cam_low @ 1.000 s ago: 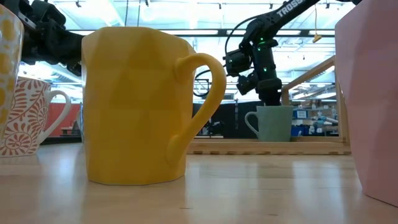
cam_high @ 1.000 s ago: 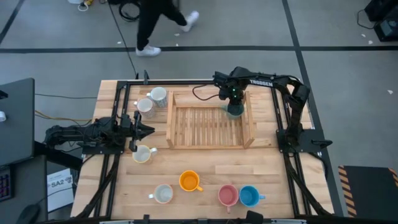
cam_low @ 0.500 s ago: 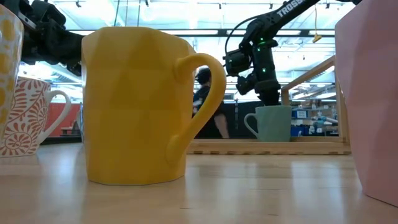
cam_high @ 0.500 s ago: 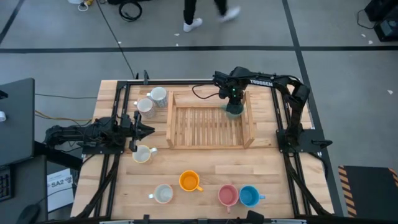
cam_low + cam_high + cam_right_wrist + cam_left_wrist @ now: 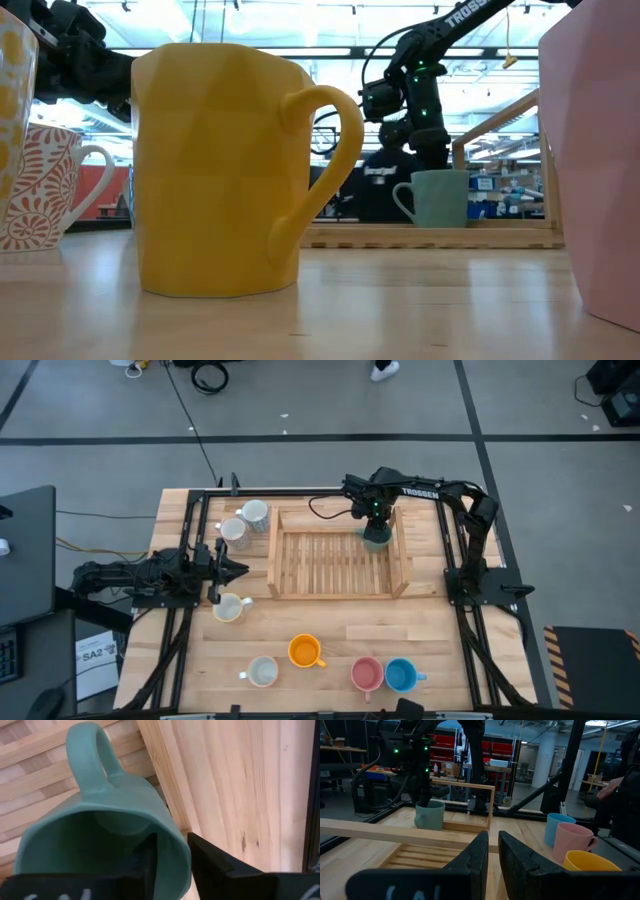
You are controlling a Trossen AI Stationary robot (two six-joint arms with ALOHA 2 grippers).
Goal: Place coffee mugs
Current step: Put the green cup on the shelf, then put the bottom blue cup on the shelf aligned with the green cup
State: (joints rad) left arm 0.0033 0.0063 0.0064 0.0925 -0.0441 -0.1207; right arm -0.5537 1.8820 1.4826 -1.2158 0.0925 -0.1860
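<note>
My right gripper (image 5: 376, 530) reaches down into the slatted tray's (image 5: 335, 592) far right corner and is opening to let go of the dark green mug (image 5: 376, 540), which stands upright on the slats (image 5: 440, 198). My left gripper (image 5: 236, 567) hovers shut near the table's left side, between two whitish-grey mugs (image 5: 244, 520) and the cream mug (image 5: 229, 607). Another whitish-grey mug (image 5: 263, 671), the orange (image 5: 304, 651), pink (image 5: 367, 673) and blue (image 5: 401, 675) mugs stand along the near edge. My right gripper (image 5: 172, 862) is letting go of the dark green mug's rim wall (image 5: 175, 847), on the side a quarter turn from the handle (image 5: 92, 755). One finger (image 5: 147, 857) is inside the mug and one (image 5: 210, 862) outside. The fingers come from above, pointing down. The mug stands upright on the tray's slats.
The tray's raised side rail (image 5: 165, 780) runs close beside the green mug. The tray's other slats (image 5: 320, 565) are bare. Frame posts stand at the table's left (image 5: 190, 550) and right (image 5: 450, 550) sides. A person shows in the room beyond (image 5: 385, 185).
Neither arm nor any mug has moved. A person has walked past on the floor beyond the table's far edge.
</note>
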